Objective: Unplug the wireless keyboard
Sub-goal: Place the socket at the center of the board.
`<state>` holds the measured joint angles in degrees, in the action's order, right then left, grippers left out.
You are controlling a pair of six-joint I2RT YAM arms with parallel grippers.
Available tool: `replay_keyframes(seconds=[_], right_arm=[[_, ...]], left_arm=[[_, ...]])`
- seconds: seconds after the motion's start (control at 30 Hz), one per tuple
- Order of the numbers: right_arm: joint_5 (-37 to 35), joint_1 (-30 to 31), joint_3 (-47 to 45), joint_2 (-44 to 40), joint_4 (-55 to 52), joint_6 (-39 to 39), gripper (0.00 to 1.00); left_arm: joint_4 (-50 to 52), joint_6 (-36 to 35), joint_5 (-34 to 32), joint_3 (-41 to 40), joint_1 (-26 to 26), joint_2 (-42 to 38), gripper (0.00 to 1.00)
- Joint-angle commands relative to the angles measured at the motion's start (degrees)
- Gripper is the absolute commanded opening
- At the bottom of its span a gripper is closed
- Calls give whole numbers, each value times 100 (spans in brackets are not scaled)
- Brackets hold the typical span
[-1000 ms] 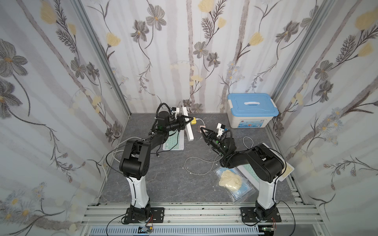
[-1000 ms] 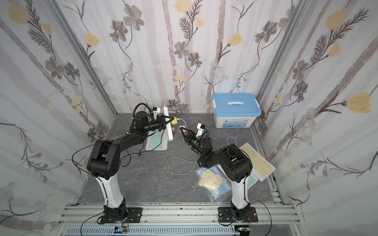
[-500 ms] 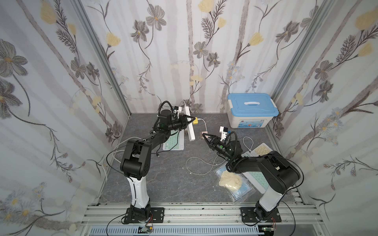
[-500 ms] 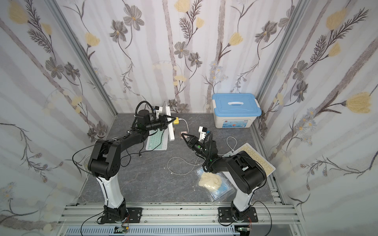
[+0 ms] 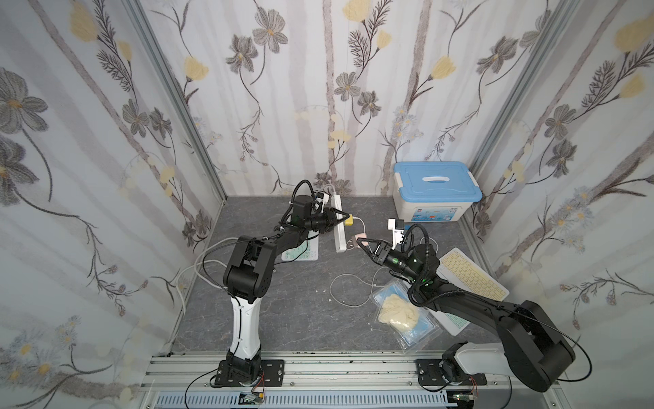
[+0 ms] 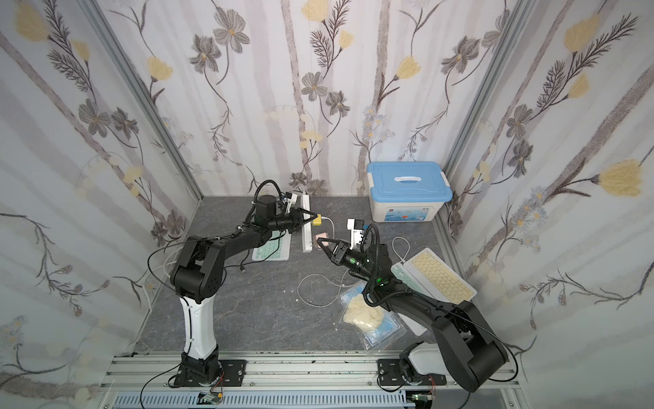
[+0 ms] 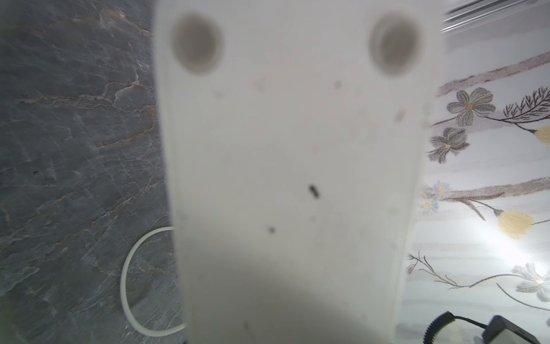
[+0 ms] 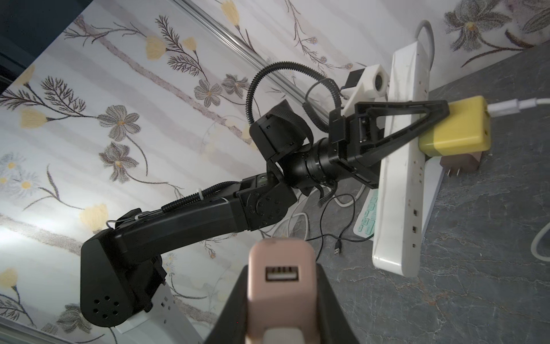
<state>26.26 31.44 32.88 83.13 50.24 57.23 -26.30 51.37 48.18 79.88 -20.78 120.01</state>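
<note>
- A grey stone-look desk (image 5: 290, 318), boxed in by flowered wallpaper (image 5: 318, 88) on three sides, with a metal rail (image 5: 318, 364) along the front edge.
- In the back right corner sits a blue-lidded box (image 5: 437, 182). Along the right edge lies the yellow keyboard (image 5: 470, 276), overlapping a mint keyboard (image 5: 455, 320) and well apart from the power strip (image 5: 339, 242).
- The strip is held up off the desk near the back wall. The left hand (image 5: 345, 216) is clamped across it, just beside the plugged-in yellow charger (image 5: 350, 221).
- The right hand (image 5: 360, 243) is closed on a pink charger (image 5: 357, 236), which is off the strip but just beside it.
- The open room is the front middle of the desk, between the two arm bases. A white cable (image 5: 339, 297) loops there, near a clear bag (image 5: 400, 315).
- Only the right wrist view shows the pink charger's bare USB port (image 8: 281, 274).
- The left wrist view is filled by the strip's blurred white back, with two round feet (image 7: 196, 41).
</note>
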Motion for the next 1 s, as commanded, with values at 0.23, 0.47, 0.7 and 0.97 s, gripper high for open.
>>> replay_keyframes(seconds=[0.23,0.47,0.7,0.97], right_arm=[[204,28,-213,-337,-829,-612,0],[293,99,-225,-151,-880,-652,0],[335,174,-202,51,-827,-652,0],[371,215,-177,243,-761,-634,0]], left_arm=[[-349,-55,-54,300,-144,822,0],[-374,-22,-143,623,-214,1306,0],[-236,-75,-222,766,-252,1600,3],[168,-352,-358,827,-245,1587,37]])
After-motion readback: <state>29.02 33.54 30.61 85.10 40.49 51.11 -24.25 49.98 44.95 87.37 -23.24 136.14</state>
